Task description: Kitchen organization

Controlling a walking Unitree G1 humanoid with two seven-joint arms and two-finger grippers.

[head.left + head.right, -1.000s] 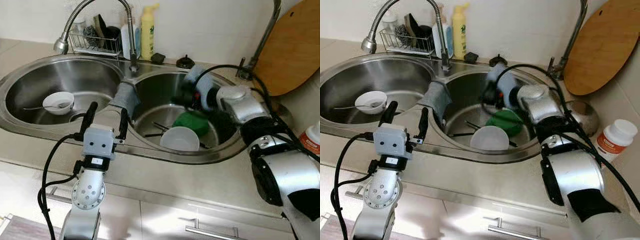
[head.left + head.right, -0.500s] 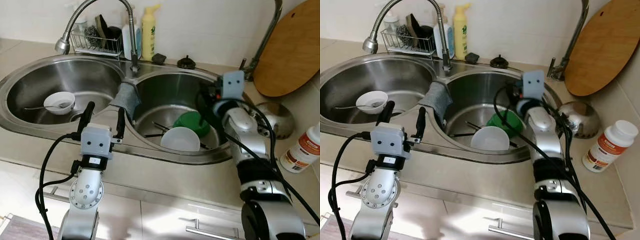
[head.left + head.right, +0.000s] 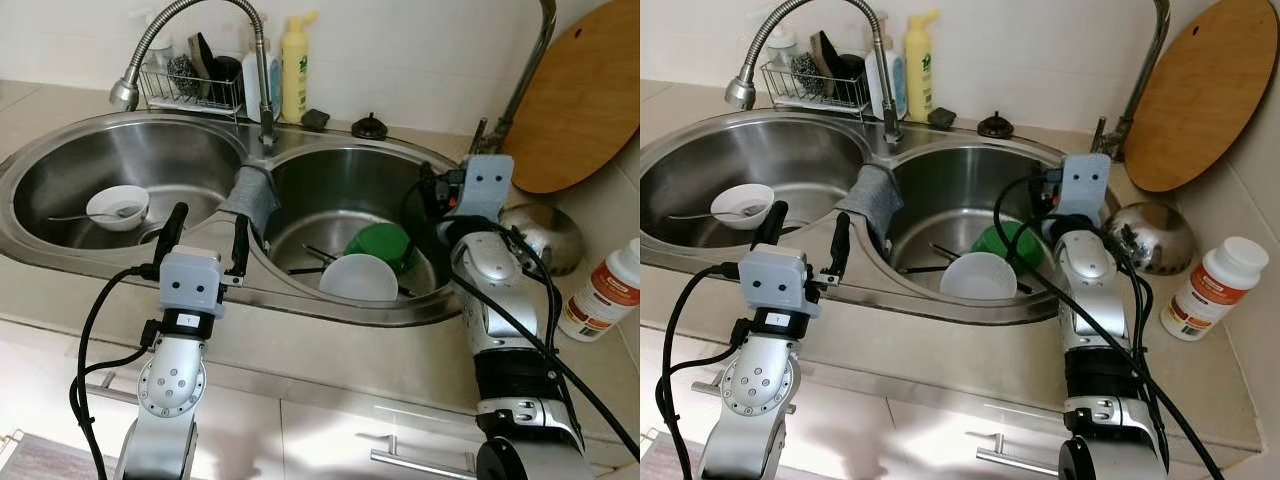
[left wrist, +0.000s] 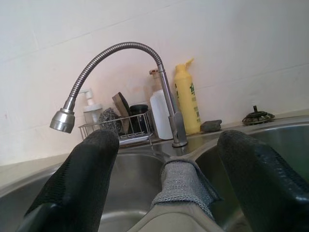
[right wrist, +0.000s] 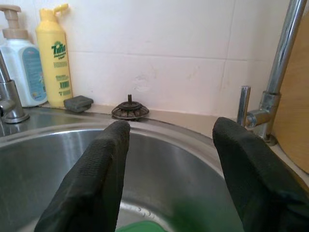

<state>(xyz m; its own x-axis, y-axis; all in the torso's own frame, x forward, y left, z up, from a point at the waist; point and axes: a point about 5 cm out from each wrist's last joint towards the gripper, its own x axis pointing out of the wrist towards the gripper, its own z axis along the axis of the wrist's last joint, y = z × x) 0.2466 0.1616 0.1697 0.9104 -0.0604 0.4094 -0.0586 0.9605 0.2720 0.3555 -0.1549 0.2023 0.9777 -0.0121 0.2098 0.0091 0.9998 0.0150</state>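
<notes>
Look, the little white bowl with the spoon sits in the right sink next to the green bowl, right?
Not quite. The little white bowl with the spoon sits in the left sink, alone. The left eye view shows it. The green bowl is in the right sink.

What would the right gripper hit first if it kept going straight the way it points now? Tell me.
The right gripper is open above the right sink basin, aimed at its far wall. Going straight, it would probably meet that far rim, near the sink strainer plug, then the tiled wall. Depth is uncertain.
</notes>
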